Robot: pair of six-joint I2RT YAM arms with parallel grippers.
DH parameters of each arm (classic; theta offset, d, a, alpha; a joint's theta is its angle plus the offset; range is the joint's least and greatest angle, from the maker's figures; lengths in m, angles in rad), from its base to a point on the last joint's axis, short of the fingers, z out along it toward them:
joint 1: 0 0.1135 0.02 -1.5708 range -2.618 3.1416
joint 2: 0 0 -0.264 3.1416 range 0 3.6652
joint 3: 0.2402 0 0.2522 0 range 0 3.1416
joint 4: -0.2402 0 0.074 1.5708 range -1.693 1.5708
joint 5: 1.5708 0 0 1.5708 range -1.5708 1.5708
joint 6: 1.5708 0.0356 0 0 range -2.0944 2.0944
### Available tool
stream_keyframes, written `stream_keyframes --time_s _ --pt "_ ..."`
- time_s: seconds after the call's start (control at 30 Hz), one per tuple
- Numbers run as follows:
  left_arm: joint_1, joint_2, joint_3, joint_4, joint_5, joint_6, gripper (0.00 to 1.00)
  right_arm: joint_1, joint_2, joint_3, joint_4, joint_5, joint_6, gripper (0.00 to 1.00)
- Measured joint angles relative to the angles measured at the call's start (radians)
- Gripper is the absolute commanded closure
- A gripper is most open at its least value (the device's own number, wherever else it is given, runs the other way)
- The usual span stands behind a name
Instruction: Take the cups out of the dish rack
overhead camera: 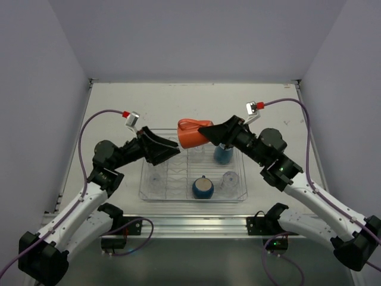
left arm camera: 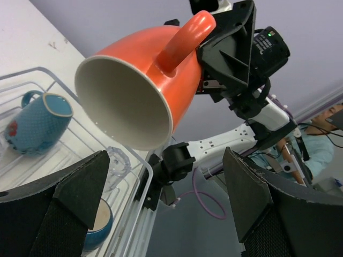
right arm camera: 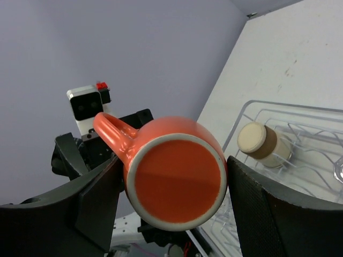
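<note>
My right gripper (overhead camera: 206,132) is shut on the orange mug (overhead camera: 190,136), which it holds tipped on its side above the dish rack's (overhead camera: 143,192) far edge. In the right wrist view the mug's base (right arm camera: 177,184) fills the space between both pads. My left gripper (overhead camera: 173,149) is open just left of the mug, and the mug's mouth (left arm camera: 126,104) faces it with nothing between the fingers. In the rack stand a light blue mug (overhead camera: 224,154), a dark blue round cup (overhead camera: 203,188), a tan-cream cup (right arm camera: 262,142) and clear tumblers (overhead camera: 231,180).
The rack is a clear tray with wire dividers, lying mid-table between the two arms. Bare table surface (overhead camera: 178,101) stretches behind it to the back wall. A metal rail (overhead camera: 190,223) and cables run along the near edge.
</note>
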Motion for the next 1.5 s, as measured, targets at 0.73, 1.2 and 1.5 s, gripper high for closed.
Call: stream_keyframes --time_s 0.73,1.2,1.5 --pt "-0.064 0.093 0.0 0.138 -0.016 -0.063 0.84 0.0 0.098 -0.07 0.167 -0.146 0.122 0.8" --pt "-0.082 0.045 0.113 -0.125 -0.12 0.07 1.0 -0.006 0.127 -0.104 0.285 -0.163 0.148 0.01" --pt "-0.075 0.188 0.474 -0.684 -0.546 0.383 1.0 -0.007 -0.013 -0.104 0.151 -0.109 0.027 0.01"
